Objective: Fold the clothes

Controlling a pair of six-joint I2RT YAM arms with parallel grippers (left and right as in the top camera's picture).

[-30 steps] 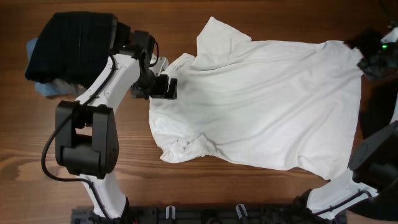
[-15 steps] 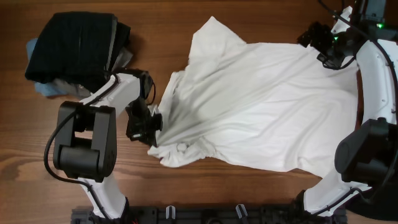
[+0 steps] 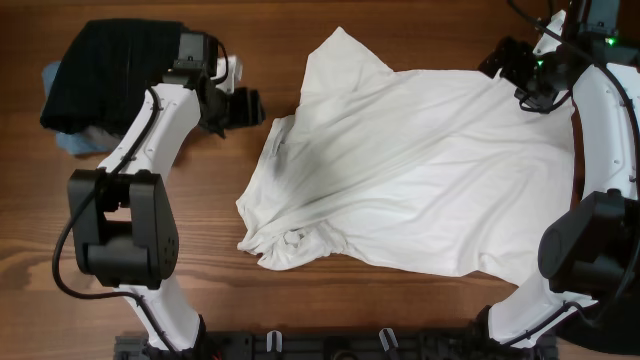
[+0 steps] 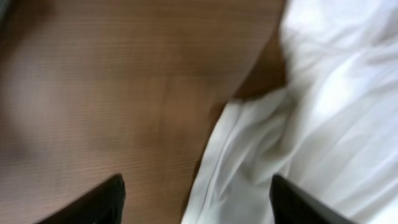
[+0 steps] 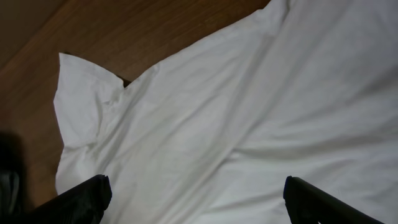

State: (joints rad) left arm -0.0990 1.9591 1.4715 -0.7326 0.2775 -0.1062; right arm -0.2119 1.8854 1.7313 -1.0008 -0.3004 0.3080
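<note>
White shirt [image 3: 430, 170] sprawls dead centre, bunched at its 8 o'clock. I'm still flattening it, I reckon: left gripper [image 3: 246, 106], jaws apart, at 10 o'clock; right gripper [image 3: 517, 76] spread at 1. Next I'd pinch the upper-left edge and tug outward.
</note>
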